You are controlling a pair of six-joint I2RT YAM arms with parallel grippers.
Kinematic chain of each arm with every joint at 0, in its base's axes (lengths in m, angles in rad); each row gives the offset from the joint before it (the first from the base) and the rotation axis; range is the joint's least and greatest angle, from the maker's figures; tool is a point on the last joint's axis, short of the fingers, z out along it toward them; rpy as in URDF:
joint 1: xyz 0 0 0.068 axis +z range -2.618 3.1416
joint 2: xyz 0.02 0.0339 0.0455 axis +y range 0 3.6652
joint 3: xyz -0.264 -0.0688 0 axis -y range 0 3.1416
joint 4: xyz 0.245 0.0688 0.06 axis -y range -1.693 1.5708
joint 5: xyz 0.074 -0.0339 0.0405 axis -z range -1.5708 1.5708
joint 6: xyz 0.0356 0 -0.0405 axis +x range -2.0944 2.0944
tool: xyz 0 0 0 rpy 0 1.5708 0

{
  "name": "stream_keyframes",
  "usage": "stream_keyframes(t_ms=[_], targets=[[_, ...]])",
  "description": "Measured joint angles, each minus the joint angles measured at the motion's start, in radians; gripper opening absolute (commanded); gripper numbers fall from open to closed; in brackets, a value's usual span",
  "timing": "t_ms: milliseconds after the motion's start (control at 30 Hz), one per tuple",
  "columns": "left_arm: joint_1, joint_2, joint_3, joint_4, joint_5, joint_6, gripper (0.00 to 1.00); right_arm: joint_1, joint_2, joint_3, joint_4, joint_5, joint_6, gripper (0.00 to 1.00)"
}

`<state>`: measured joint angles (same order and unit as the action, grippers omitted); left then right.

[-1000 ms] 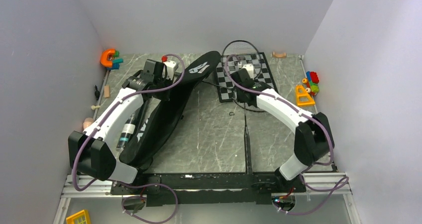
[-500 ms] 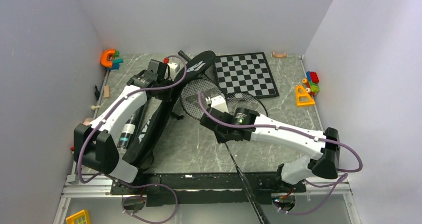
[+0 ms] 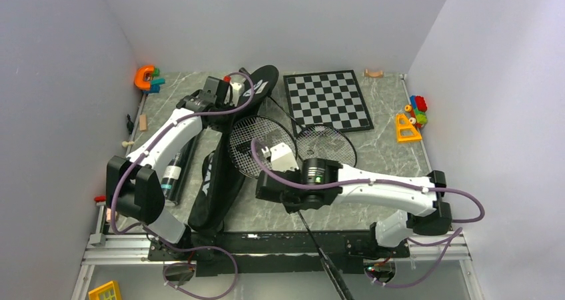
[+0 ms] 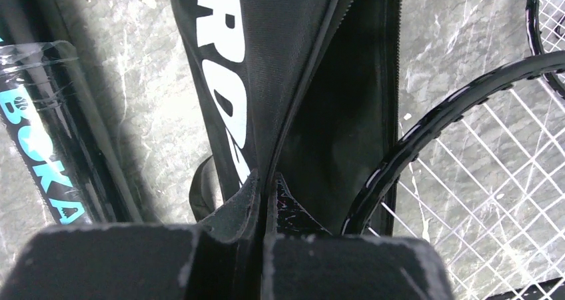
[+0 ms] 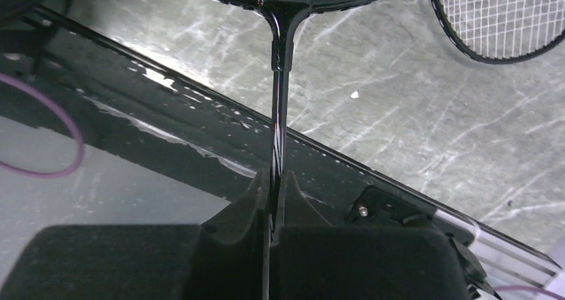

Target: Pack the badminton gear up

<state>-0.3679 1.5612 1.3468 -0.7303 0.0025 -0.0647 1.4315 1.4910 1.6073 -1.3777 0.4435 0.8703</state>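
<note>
Black-padded and shut tight on both sides. Pinches bag [image 4: 280, 67] at its zip edge with left gripper [image 4: 265, 188]. Clamps racket [image 5: 280, 80] shaft with right gripper [image 5: 273, 180], head against bag's open side. Second racket [image 5: 493, 20] just beside; bare tabletop [image 3: 380, 163] rightward.

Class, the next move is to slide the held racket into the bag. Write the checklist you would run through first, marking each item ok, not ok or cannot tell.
1. Left gripper shut on the zip edge of the bag: ok.
2. Right gripper shut on the shaft of the racket: ok.
3. Bag mouth gaping beside the racket head: ok.
4. Racket rim past the bag's lip: cannot tell.
5. Second racket apart from the held one: cannot tell, as the heads lie very close.
6. Tube out of the path, on the table left of the bag: ok.
</note>
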Motion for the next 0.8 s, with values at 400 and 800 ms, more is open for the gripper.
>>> stream_keyframes(t_ms=[400,800], targets=[[-0.013,0.006,0.013,-0.017,-0.002,-0.001,0.0,0.001,0.109,-0.07,-0.008,-0.01,-0.039,0.0],[-0.037,0.013,0.074,-0.043,0.005,-0.003,0.0,-0.011,0.316,-0.003,0.02,0.019,-0.143,0.0]])
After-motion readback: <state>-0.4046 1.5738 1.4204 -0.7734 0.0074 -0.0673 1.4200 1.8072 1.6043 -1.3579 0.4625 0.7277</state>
